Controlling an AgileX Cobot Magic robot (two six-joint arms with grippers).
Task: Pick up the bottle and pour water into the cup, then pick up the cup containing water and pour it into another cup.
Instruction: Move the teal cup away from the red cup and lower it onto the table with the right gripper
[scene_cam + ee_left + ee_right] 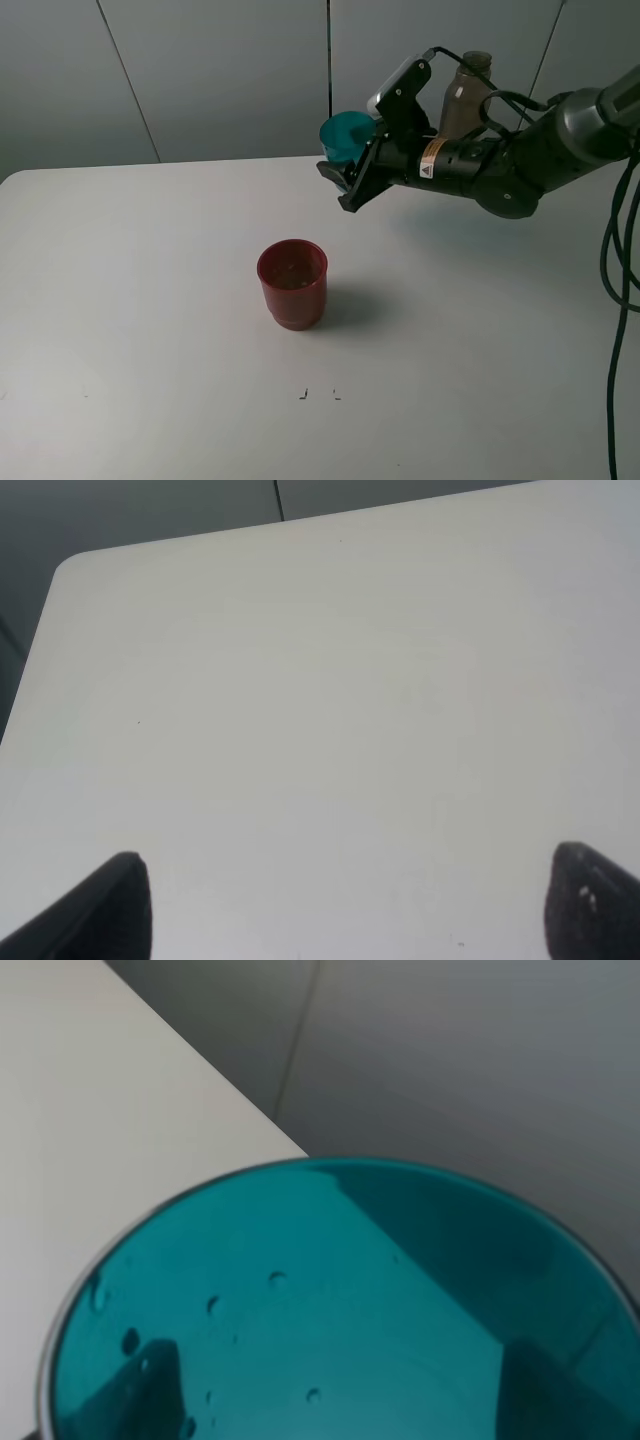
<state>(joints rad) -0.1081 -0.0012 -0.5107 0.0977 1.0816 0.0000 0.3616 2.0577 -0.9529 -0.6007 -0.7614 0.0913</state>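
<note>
My right gripper (347,172) is shut on the cup (346,134), a translucent teal tumbler held tilted in the air above the table's far edge. The right wrist view looks into the cup (330,1310). Droplets cling inside it and my two fingers (140,1385) show dark through its wall. The other cup (292,282), wide and dark red, stands upright mid-table, nearer and to the left of the held cup. The smoky bottle (465,92) stands behind my right arm, partly hidden. My left gripper (345,910) is open over bare table and out of the exterior view.
The white table (150,300) runs wide around the red cup. Its far edge meets a grey panelled wall (200,70). Black cables (620,300) hang at the right edge. Two small dark marks (318,394) sit near the front.
</note>
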